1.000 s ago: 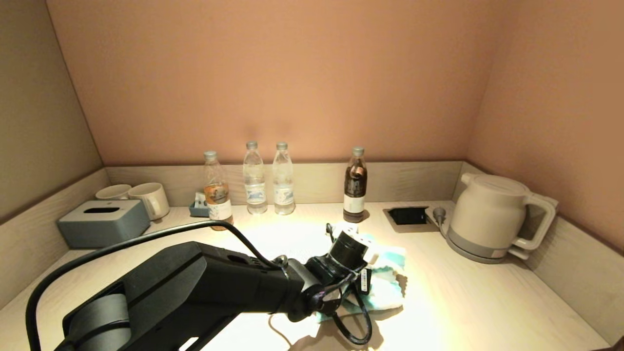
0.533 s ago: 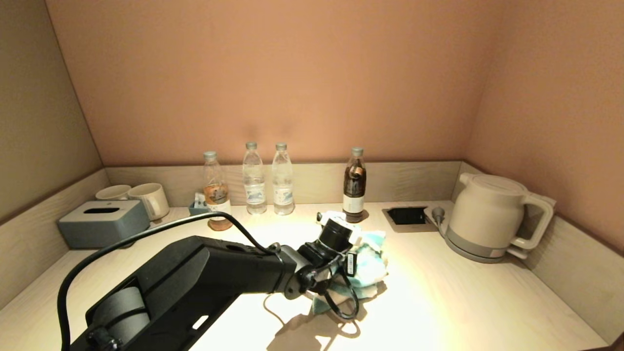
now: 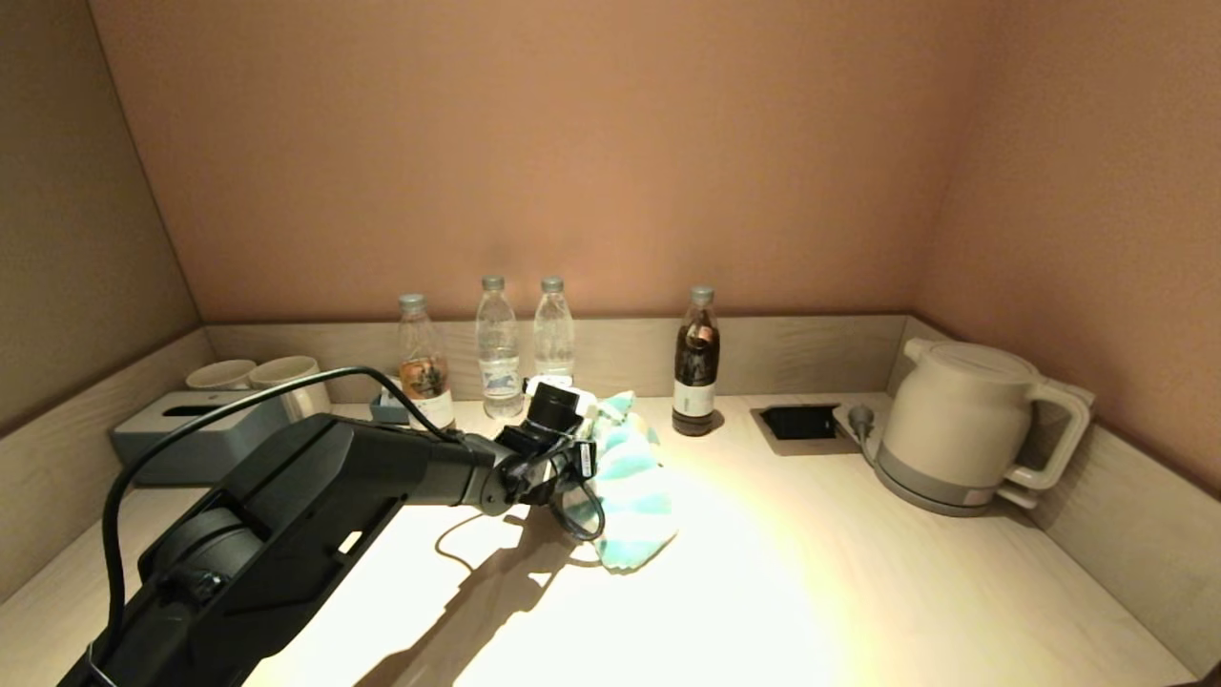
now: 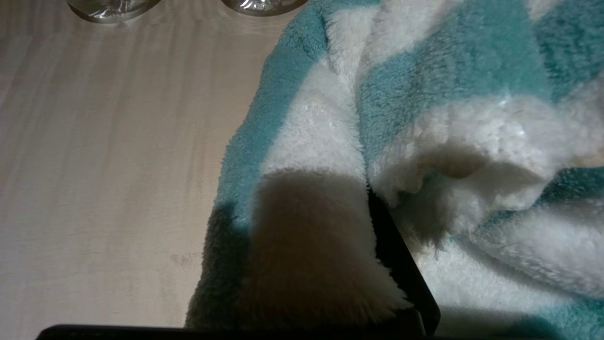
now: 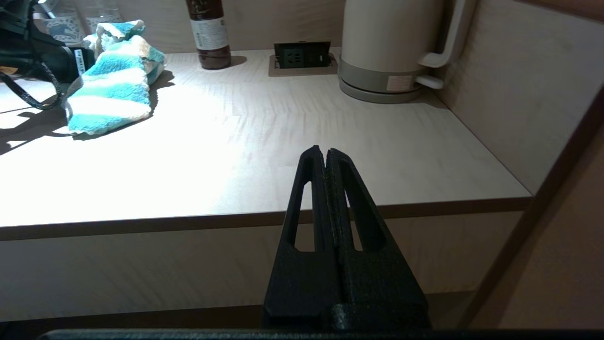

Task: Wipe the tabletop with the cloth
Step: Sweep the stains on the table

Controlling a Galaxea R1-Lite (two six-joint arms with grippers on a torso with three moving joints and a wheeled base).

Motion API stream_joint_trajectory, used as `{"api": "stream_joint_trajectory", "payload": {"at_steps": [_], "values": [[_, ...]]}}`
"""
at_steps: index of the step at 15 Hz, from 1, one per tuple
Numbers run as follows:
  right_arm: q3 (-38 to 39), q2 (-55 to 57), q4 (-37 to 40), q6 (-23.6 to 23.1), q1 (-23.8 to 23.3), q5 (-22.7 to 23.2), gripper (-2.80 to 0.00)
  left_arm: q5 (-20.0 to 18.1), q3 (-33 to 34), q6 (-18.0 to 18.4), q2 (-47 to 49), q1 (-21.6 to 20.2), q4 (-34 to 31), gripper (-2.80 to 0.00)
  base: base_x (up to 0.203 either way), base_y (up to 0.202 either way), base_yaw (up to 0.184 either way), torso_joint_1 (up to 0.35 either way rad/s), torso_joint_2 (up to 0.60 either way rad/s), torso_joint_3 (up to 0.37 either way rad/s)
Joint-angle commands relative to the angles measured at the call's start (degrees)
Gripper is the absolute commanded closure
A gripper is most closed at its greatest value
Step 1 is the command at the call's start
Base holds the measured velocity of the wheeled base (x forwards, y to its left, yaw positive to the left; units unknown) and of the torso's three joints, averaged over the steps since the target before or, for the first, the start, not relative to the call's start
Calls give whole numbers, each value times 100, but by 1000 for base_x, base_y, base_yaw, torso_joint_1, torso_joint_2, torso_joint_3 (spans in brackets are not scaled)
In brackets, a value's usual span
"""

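The teal-and-white striped cloth (image 3: 625,487) lies bunched on the pale wood-grain tabletop (image 3: 839,572), just in front of the clear bottles. My left gripper (image 3: 591,444) is shut on the cloth's back end and presses it to the surface. In the left wrist view the cloth (image 4: 424,85) fills most of the frame and covers the jaws; only one black finger (image 4: 401,269) shows. My right gripper (image 5: 325,151) is shut and empty, parked low in front of the tabletop's front edge (image 5: 283,217). The cloth also shows in the right wrist view (image 5: 113,89).
Three bottles (image 3: 498,353) and a dark bottle (image 3: 694,367) stand along the back rim. A white kettle (image 3: 963,425) is at the back right beside the black recess (image 3: 799,422). A grey-blue tissue box (image 3: 167,444) and mugs (image 3: 286,377) stand at the back left.
My left arm has dragged the cloth leftward and toward the back, from the table's middle near the dark bottle to just in front of the clear bottles. The right arm has not moved.
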State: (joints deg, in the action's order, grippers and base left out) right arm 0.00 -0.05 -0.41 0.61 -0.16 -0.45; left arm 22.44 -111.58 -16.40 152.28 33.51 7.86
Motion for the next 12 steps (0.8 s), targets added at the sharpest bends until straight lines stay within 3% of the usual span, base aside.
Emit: {"api": "stream_joint_trajectory", "payload": {"at_steps": [1,8,10,12], "values": [[0,5,-2,1,-2,1,0,6,-4,-13,-41,-327,49,0,0,0,0,0,0,0],[0,5,-2,1,-2,1,0,32,26,-64,-230,-619,123,0,0,0,0,0,0,0],[0,5,-2,1,-2,-7,0,49,117,-94,-269,-501,113,0,0,0,0,0,0,0],[0,5,-2,1,-2,1,0,81,191,-100,-216,-131,126,0,0,0,0,0,0,0]]}}
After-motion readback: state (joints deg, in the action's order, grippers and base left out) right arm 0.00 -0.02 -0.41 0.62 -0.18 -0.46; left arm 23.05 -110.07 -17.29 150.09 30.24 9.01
